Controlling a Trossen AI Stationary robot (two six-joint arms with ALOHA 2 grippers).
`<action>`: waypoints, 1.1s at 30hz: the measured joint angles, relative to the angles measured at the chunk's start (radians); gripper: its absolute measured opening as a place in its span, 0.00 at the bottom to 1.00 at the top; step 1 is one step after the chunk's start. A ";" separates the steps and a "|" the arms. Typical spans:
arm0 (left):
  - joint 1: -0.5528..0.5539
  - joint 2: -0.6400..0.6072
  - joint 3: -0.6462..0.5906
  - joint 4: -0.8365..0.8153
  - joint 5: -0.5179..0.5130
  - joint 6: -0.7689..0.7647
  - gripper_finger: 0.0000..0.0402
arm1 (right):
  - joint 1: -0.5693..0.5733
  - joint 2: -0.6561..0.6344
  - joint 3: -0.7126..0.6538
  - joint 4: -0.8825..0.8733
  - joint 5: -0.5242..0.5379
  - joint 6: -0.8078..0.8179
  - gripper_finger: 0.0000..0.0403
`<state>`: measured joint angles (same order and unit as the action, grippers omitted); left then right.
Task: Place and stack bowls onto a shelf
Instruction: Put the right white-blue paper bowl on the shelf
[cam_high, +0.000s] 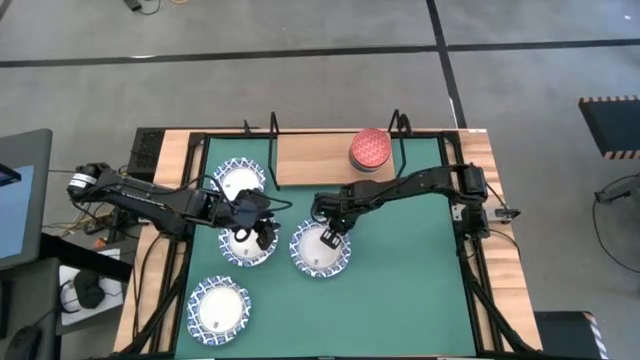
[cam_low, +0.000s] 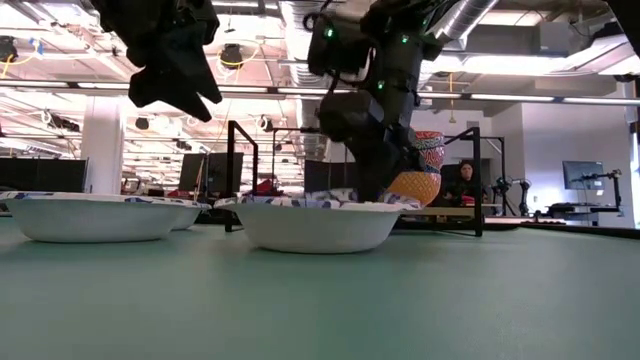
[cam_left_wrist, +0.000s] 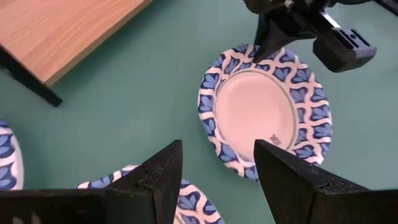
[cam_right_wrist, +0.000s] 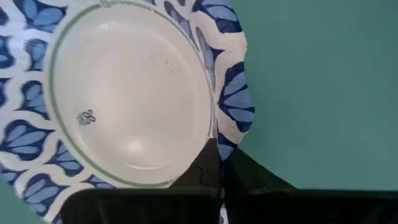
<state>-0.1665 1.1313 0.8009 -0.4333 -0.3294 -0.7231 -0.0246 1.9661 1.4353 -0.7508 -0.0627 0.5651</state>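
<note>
Four white bowls with blue-patterned rims sit on the green mat (cam_high: 400, 270). My right gripper (cam_right_wrist: 221, 163) is down at the middle bowl (cam_high: 320, 250), shut on its rim. My left gripper (cam_left_wrist: 217, 180) hangs open, raised above a neighbouring bowl (cam_high: 248, 243) and touching nothing. Two more bowls rest near the mat's left edge (cam_high: 240, 180) and near corner (cam_high: 220, 308). On the wooden shelf (cam_high: 310, 160) stands a stack topped by the red patterned bowl (cam_high: 370, 150), with a yellow-orange bowl (cam_low: 415, 185) under it. My right gripper pinches the middle bowl's rim (cam_right_wrist: 231, 134) on the side facing the shelf, one finger inside the bowl and one outside. The fingers (cam_left_wrist: 266, 43) come from above, slanting down. The bowl sits flat on the mat (cam_low: 315, 225).
The shelf's black wire frame (cam_high: 402, 130) stands at the mat's far edge, with bare board left of the stack. The mat's right half (cam_high: 420, 290) is bare. Both arms reach in close together over the mat's middle.
</note>
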 joint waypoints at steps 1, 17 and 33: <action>0.000 0.000 0.000 0.022 0.000 0.022 0.45 | 0.001 -0.013 0.000 0.000 0.004 0.006 0.05; 0.080 0.000 0.000 0.364 -0.041 0.272 0.55 | 0.049 -0.296 0.000 -0.004 0.319 -0.070 0.06; 0.159 0.003 0.058 0.387 -0.085 0.416 0.54 | 0.058 -0.385 0.000 0.051 0.454 -0.154 0.05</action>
<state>-0.0072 1.1348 0.8585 -0.0460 -0.4144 -0.3066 0.0330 1.5806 1.4353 -0.6994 0.3912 0.4114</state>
